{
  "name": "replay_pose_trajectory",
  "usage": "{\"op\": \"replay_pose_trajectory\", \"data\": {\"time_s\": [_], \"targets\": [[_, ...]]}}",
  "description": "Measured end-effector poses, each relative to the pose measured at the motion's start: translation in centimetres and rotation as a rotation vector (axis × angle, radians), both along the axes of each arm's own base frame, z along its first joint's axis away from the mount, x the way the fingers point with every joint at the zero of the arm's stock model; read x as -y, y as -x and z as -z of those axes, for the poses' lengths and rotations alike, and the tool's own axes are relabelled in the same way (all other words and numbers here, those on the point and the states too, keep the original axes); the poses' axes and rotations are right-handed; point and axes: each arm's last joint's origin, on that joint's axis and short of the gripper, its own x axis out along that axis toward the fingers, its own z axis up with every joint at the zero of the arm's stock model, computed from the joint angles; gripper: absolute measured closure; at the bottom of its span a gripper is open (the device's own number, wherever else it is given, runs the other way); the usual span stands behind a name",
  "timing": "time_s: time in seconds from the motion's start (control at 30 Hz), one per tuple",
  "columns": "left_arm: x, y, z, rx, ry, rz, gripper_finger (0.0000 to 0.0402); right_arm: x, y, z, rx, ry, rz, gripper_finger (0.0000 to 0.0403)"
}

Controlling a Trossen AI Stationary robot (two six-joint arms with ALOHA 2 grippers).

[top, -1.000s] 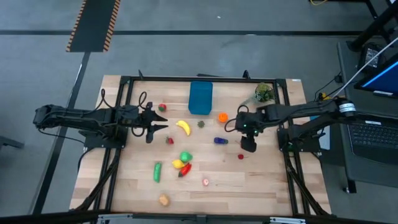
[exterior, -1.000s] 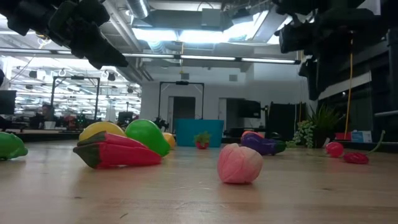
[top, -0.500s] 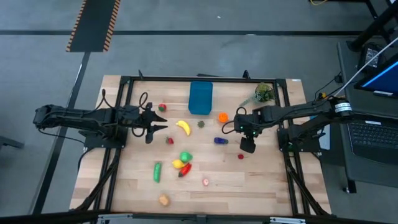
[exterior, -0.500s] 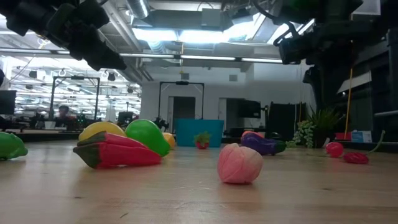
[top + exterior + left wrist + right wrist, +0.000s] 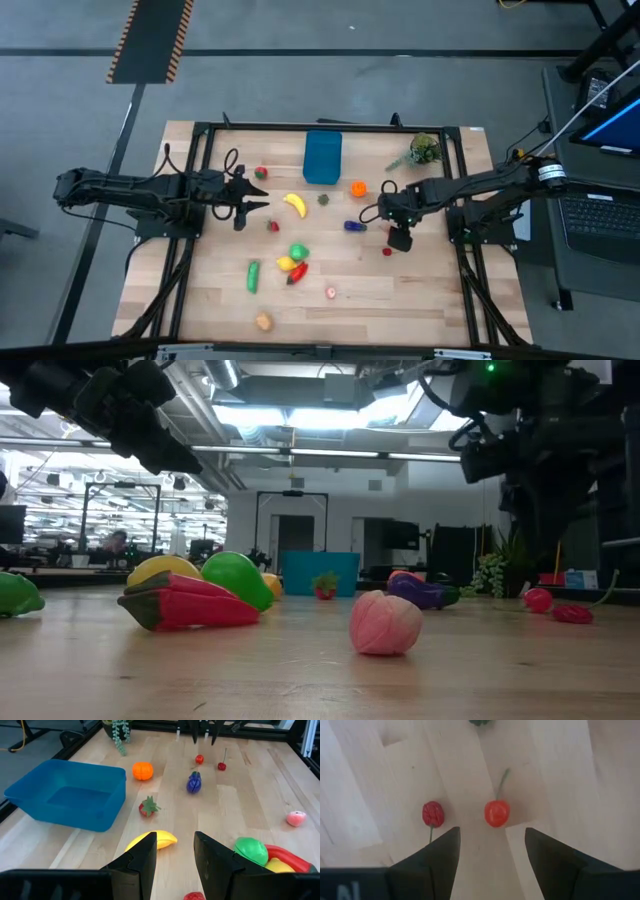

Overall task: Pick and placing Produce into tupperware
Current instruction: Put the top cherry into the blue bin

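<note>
The blue tupperware [image 5: 322, 157] sits empty at the table's far edge, with the produce spread out in front of it. The right gripper [image 5: 399, 241] has slid closer to the red cherry [image 5: 496, 813], claw apart above it. The right wrist view shows a second red berry [image 5: 433, 814] beside it. The left gripper [image 5: 258, 205] stays put, claw apart near the banana [image 5: 294, 205].

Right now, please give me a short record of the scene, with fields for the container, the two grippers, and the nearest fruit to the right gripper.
container: teal tupperware, empty, at the table's far edge
left gripper: open, empty, above the table beside the banana
right gripper: open, empty, pointing down over the table
nearest fruit: red cherry with a green stem, lying on the wood in line with the gap between the fingers
also near: a small dark red berry beside it
</note>
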Motion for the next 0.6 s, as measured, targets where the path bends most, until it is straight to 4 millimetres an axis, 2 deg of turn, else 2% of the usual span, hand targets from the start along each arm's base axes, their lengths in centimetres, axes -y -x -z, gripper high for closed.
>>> {"op": "replay_pose_trajectory", "data": {"time_s": [0.2,0.6], "targets": [[0.0,0.0,0.0,0.001,0.0,0.0,0.0278,0.0,0.4,1.2,0.006,0.001,0.0,0.0178],[0.0,0.0,0.0,0.002,0.0,0.0,0.0278,0.1,0.1,1.4,0.042,0.039,0.01,0.0178]]}}
